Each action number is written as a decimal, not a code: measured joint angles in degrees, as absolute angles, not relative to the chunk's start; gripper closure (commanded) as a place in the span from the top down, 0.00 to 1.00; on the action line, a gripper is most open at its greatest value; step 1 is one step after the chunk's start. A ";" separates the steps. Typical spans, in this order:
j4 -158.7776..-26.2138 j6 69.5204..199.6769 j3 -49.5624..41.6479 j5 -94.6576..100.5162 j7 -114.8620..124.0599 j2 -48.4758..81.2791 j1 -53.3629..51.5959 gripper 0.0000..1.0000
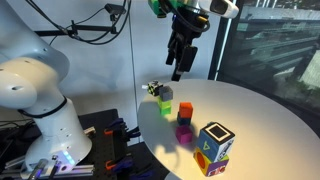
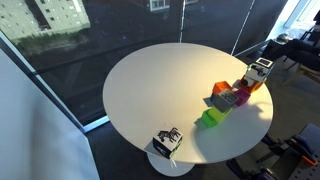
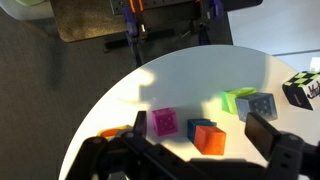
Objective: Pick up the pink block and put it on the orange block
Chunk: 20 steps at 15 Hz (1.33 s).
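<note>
The pink block (image 1: 185,130) is a small magenta cube on the round white table (image 1: 260,110). It also shows in the wrist view (image 3: 164,122) and, small, in an exterior view (image 2: 243,94). The orange block (image 1: 186,110) stands just beyond it, apart from it, and shows in the wrist view (image 3: 210,138) and an exterior view (image 2: 222,89). My gripper (image 1: 178,68) hangs high above the blocks, open and empty. In the wrist view its two dark fingers (image 3: 200,124) frame both blocks from above.
A lime-green cube (image 1: 165,107), a grey cube (image 1: 165,93) and a black-and-white patterned cube (image 1: 152,89) sit by the table edge. A larger multicoloured cube (image 1: 214,146) stands near the pink block. The robot base (image 1: 40,100) is beside the table.
</note>
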<state>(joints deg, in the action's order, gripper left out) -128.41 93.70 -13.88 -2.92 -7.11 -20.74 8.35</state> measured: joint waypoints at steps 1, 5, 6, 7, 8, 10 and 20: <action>-128.85 94.76 -13.60 -2.78 -6.72 -20.75 8.46 1.00; -131.77 100.64 -12.72 -1.90 -5.41 -20.69 8.68 1.00; -132.80 102.40 -12.46 -1.72 -5.15 -20.65 8.69 1.00; -133.82 104.07 -12.19 -1.56 -4.86 -20.63 8.69 1.00; -134.73 105.50 -11.96 -1.51 -4.69 -20.57 8.69 1.00; -136.60 108.50 -11.48 -1.48 -4.47 -20.39 8.69 1.00; -144.31 125.29 -9.68 0.86 0.28 -15.28 8.69 1.00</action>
